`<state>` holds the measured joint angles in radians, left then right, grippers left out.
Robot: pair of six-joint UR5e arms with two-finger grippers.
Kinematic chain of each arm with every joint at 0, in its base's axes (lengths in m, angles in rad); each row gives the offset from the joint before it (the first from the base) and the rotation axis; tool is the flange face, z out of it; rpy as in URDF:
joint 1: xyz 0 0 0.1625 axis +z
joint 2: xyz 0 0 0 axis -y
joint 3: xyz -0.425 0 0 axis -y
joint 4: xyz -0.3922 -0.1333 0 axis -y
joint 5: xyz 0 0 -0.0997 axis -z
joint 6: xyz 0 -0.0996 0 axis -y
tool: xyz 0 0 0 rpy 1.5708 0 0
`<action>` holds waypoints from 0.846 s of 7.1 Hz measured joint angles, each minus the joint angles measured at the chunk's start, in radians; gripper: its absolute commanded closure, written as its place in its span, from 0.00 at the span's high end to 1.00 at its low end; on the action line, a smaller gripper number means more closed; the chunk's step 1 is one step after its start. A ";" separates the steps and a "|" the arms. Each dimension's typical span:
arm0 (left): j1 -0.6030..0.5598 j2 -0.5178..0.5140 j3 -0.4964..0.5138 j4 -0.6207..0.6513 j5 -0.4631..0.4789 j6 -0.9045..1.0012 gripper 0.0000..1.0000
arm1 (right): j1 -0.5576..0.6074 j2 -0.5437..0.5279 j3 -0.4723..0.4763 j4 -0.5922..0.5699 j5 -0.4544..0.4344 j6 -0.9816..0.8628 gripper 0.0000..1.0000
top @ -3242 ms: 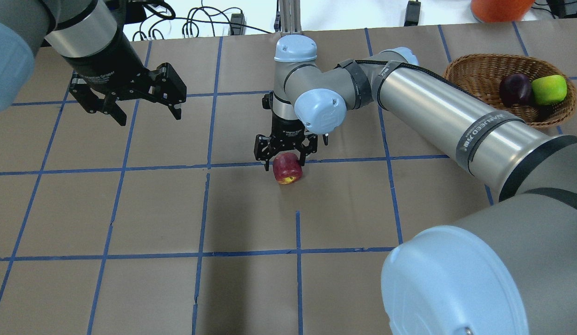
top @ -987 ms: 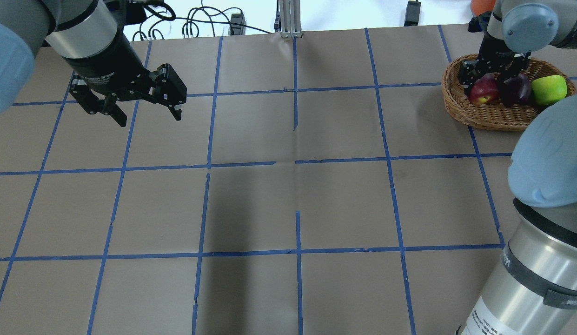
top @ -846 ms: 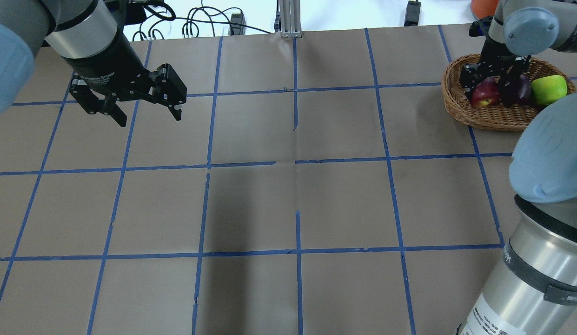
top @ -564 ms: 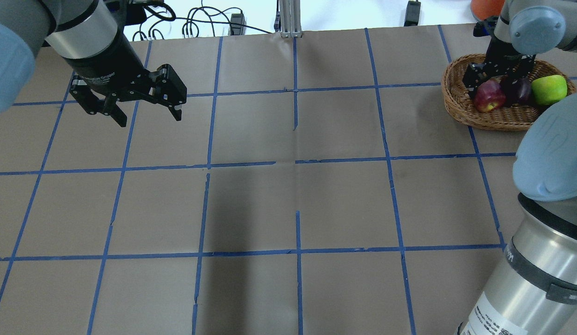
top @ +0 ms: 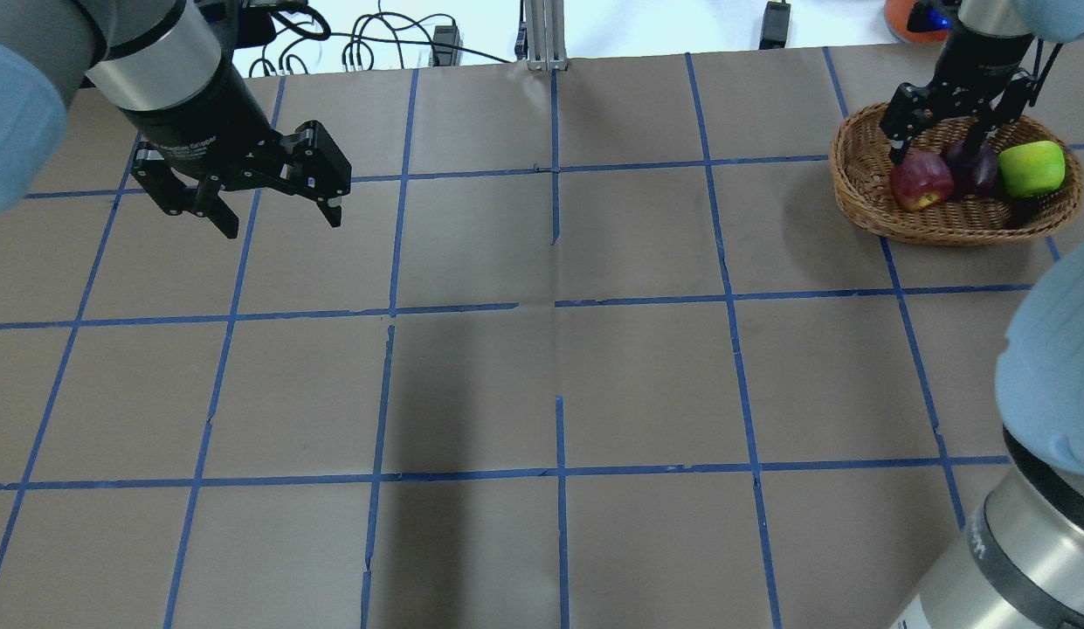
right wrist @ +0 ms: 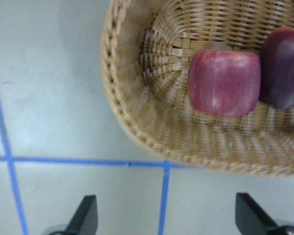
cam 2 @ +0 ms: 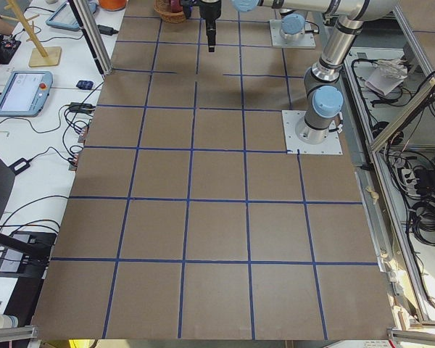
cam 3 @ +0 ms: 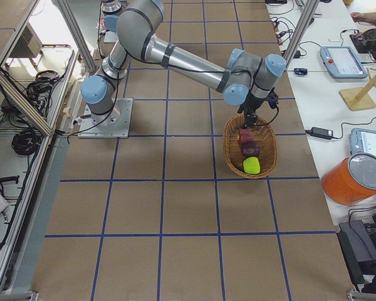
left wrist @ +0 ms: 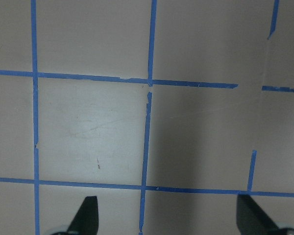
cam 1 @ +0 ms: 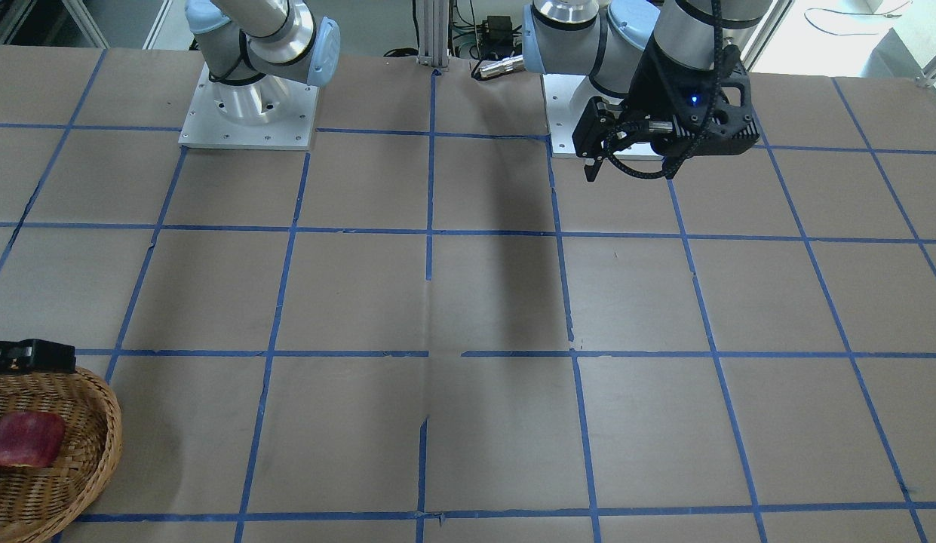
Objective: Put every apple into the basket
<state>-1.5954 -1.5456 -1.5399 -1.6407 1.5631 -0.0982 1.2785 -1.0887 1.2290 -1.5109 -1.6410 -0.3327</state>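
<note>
The wicker basket (top: 865,188) stands at the far right of the table and holds all three apples. The dull red apple (top: 921,181) lies at its left, the maroon apple (top: 974,166) in the middle and the yellow-green apple (top: 1031,168) at its right. My right gripper (top: 936,150) hangs open and empty just above the red and maroon apples, touching neither. In the right wrist view the red apple (right wrist: 224,82) and the maroon apple (right wrist: 284,68) lie in the basket (right wrist: 132,132) beyond the spread fingertips (right wrist: 85,213). My left gripper (top: 279,223) is open and empty over the far left of the table.
The table is brown paper with a blue tape grid. An orange container (cam 3: 354,179) stands off the table beyond the basket. Cables and tablets lie along the far edge. My right arm's elbow (top: 1052,367) looms at the near right.
My right gripper carried the red apple from the table's middle to the basket, let it go there and has since risen, open. The left arm has not moved.
</note>
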 measured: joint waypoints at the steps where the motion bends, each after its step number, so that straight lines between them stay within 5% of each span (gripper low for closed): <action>1: 0.000 0.000 0.001 0.001 0.000 0.000 1.00 | 0.028 -0.079 0.006 0.076 0.034 0.068 1.00; 4: 0.000 0.000 0.000 0.001 -0.001 0.000 1.00 | 0.135 -0.311 0.122 0.146 0.059 0.166 1.00; 6: 0.000 0.001 -0.002 0.001 -0.002 0.000 1.00 | 0.230 -0.427 0.264 0.082 0.061 0.251 1.00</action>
<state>-1.5954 -1.5449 -1.5423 -1.6398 1.5616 -0.0982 1.5084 -1.5153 1.4926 -1.4285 -1.5803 -0.0812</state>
